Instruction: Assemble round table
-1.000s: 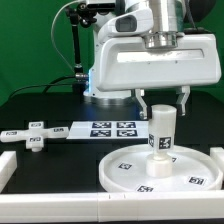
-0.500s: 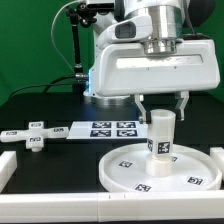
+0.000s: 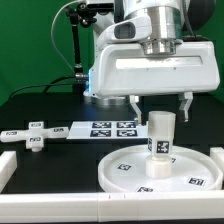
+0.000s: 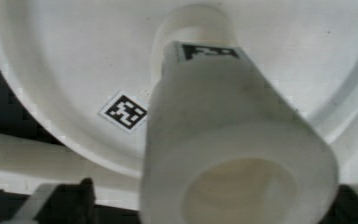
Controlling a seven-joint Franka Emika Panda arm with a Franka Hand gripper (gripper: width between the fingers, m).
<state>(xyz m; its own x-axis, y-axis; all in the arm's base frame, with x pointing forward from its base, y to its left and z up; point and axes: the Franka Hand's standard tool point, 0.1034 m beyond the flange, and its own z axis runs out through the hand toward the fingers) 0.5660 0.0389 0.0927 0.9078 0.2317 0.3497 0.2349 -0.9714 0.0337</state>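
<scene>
The large round disc [image 3: 130, 170] lies flat on the black mat at the exterior view's lower right. The short thick cylinder [image 3: 160, 134] stands upright on the disc's middle, with a tag on its side. My gripper [image 3: 161, 104] is open, its fingers spread wide on either side of the cylinder's top and not touching it. In the wrist view the cylinder [image 4: 229, 140] fills the middle, with the disc [image 4: 87, 60] and one of its tags beneath it, and my gripper [image 4: 220, 205] straddles it. The small cross-shaped piece [image 3: 33, 135] lies on the mat at the exterior view's left.
The marker board [image 3: 100, 129] lies flat behind the disc, right of the cross piece. Plain white bars [image 3: 50, 207] edge the mat at the front and left. The arm's base and a black cable stand at the back.
The fingers have spread apart from the cylinder's sides and the gripper has moved down slightly. The cylinder stays upright on the disc.
</scene>
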